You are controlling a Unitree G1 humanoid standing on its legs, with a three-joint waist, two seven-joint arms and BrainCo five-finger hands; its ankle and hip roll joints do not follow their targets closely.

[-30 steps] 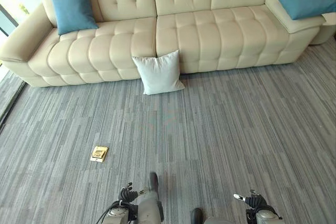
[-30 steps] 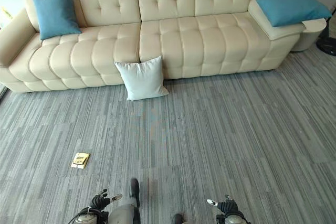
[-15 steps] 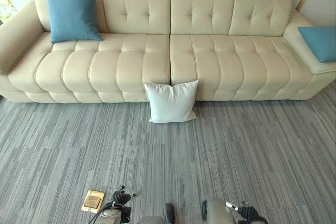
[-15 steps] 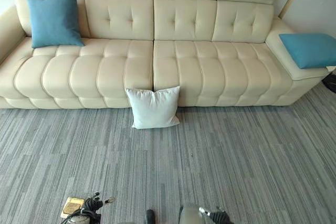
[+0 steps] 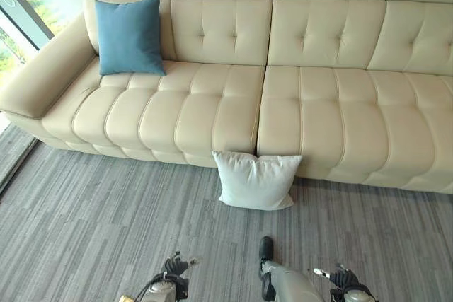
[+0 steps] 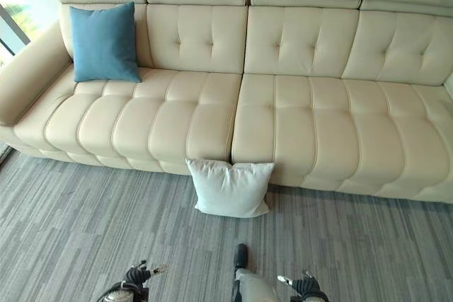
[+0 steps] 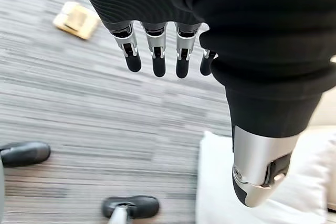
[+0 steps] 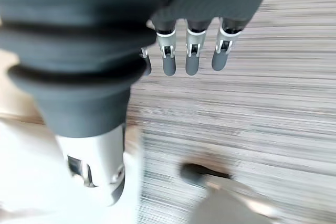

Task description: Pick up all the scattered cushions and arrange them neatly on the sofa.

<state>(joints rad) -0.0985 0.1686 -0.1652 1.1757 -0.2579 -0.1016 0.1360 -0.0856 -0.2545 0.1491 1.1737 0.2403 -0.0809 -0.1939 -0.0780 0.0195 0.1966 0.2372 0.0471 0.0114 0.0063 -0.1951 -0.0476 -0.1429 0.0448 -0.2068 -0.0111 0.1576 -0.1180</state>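
Nearing white cushion (image 5: 255, 180) and sofa (image 5: 318, 111) since earlier

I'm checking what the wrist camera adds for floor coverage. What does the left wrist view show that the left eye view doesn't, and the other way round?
Left wrist view alone: the whole of a small tan object lying flat on the grey carpet, past the left hand's straight, empty fingers.
Left eye view alone: most of the cream sofa, the blue cushion propped upright against its backrest near the armrest, and the right hand hanging low.
Both: the white cushion on the carpet, leaning against the sofa front, plus the left hand.
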